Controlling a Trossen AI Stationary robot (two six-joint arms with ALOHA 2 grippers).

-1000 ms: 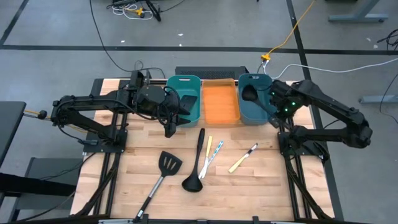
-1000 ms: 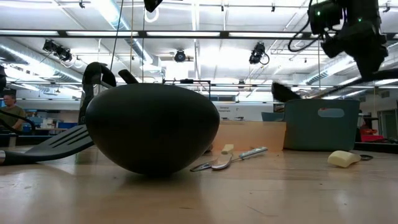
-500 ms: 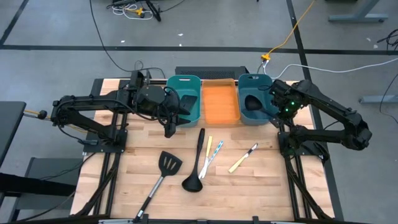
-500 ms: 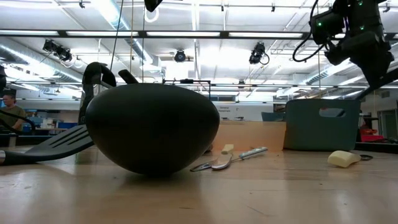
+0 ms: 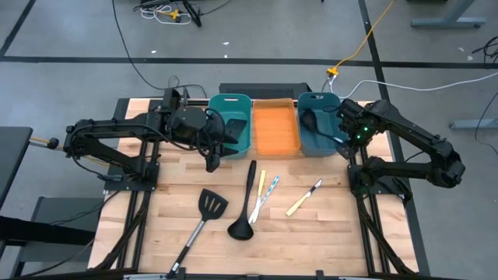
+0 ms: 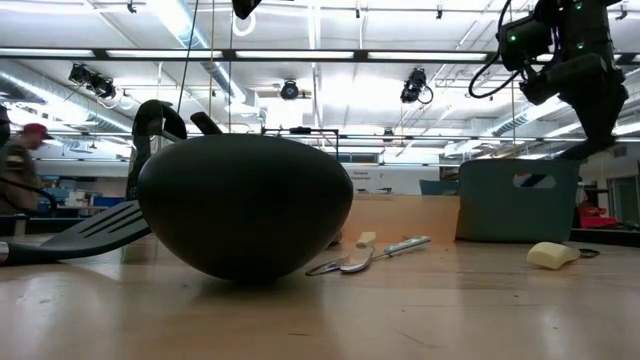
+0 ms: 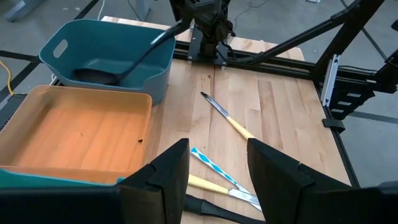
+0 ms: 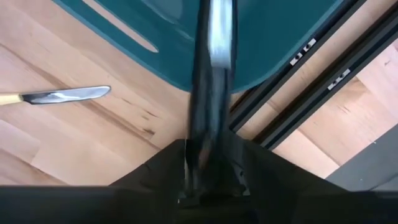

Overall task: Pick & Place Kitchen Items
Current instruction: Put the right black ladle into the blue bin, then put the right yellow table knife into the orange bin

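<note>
My right gripper (image 5: pixel 343 143) is opening on a black ladle (image 7: pixel 134 56) at the near right corner of the right teal bin (image 5: pixel 317 132). The ladle's bowl (image 5: pixel 309 119) is down inside that bin. My left gripper (image 5: pixel 212 162) is open and empty, in front of the left teal bin (image 5: pixel 231 124). On the table lie a black slotted spatula (image 5: pixel 204 211), a second black ladle (image 5: pixel 245 204), a yellow-handled knife (image 5: pixel 259 189), a teal-striped stick (image 5: pixel 271 188) and another yellow-handled knife (image 5: pixel 305 196). My right gripper has the ladle's handle (image 8: pixel 210 106) between its two opening fingers, near the handle's free end. The handle runs forward out of the fingers, along them, and slants down over the bin's rim. The bowl (image 7: pixel 93 74) is low in the bin, at or near its floor.
An orange bin (image 5: pixel 276 128) stands between the two teal bins. The left teal bin holds a black item (image 5: pixel 233 127). The black frame rails (image 5: pixel 366 175) of the right arm's stand run along the table's right side. A person (image 6: pixel 18 165) moves in the room beyond.
My right gripper has gone down a little with the ladle. The ladle's bowl, first showing above the right teal bin's rim, has sunk inside the bin. My left arm has kept still.
</note>
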